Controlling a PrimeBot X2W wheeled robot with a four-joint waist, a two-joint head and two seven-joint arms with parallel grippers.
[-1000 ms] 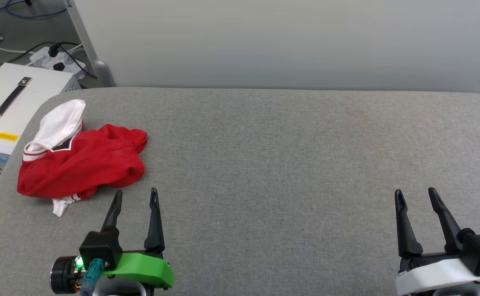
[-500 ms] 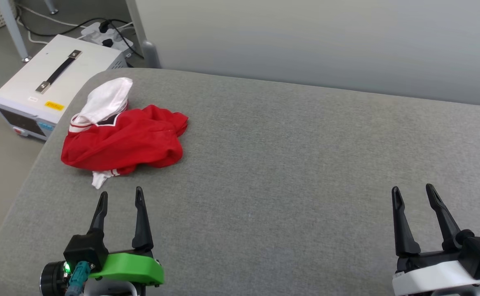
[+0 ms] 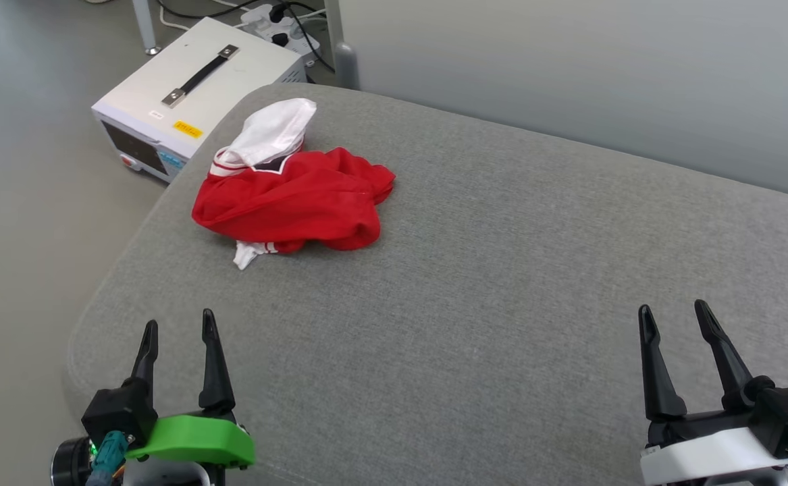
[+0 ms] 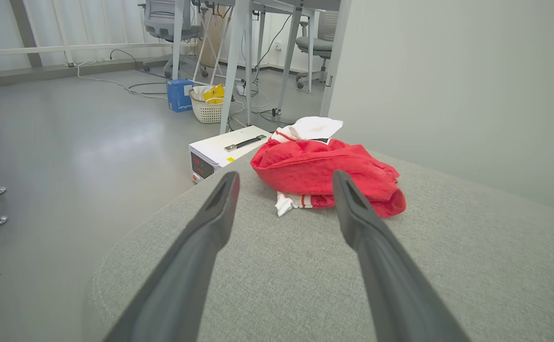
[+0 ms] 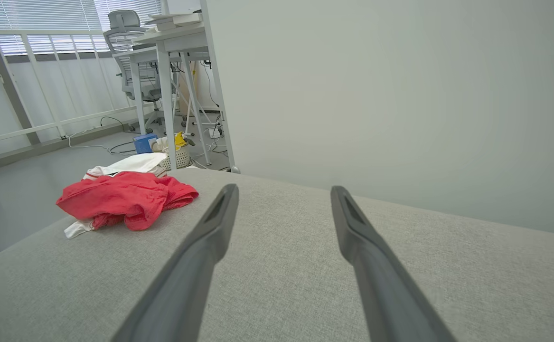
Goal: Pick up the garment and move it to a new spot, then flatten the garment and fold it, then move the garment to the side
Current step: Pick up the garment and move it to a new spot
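Left gripper (image 3: 179,318) and right gripper (image 3: 672,306) fingers apart, empty; garment (image 3: 299,202) crumpled; yellow label (image 3: 188,127) on white box (image 3: 252,64) unreadable.

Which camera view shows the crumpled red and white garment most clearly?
The head view: it looks down on the whole crumpled garment, with nothing covering it. The left wrist view shows it larger but side-on, with one of the left gripper's jaws crossing its lower edge. The right wrist view shows it small, at the left.
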